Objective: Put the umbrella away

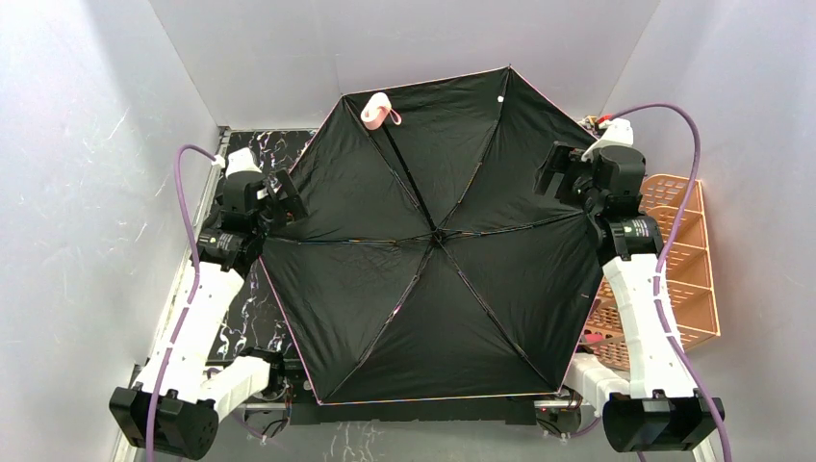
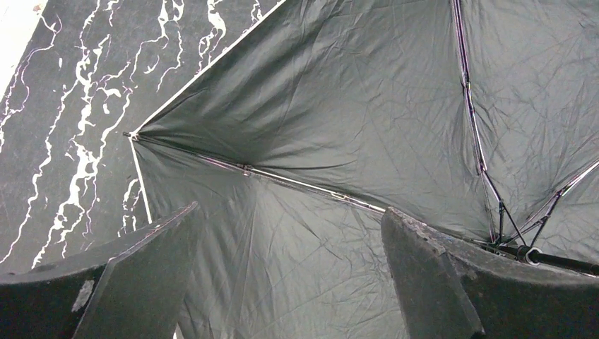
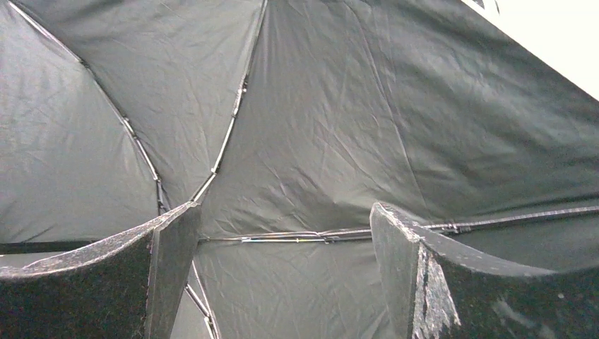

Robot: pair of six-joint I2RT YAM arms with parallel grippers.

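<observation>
Two arm bases sit nearest me at the bottom of the overhead view, and just beyond them the umbrella (image 1: 433, 289) lies spread fully open across the middle of the counter (image 1: 274, 146). Its black face is turned up toward the camera and a thin pink edge runs round the rim. It covers most of the dark marbled top, and its near edge reaches almost to the bases. Further in, my left gripper (image 1: 286, 199) sits at the canopy's left rim with its jaws spread wide and nothing between them. Its wrist camera looks past the fingers (image 2: 152, 275) at black fabric, one rib tip and bare counter. My right gripper (image 1: 556, 171) is at the right rim, equally wide and empty, with creased fabric and ribs (image 3: 233, 127) filling its own view. I cannot tell whether either gripper touches the cloth. The ribs meet at the hub (image 1: 438, 234) in the centre. An orange rack (image 1: 688, 279) stands beside the right arm. Farthest off, the pink handle (image 1: 377, 111) shows near the far rim, left of centre.
</observation>
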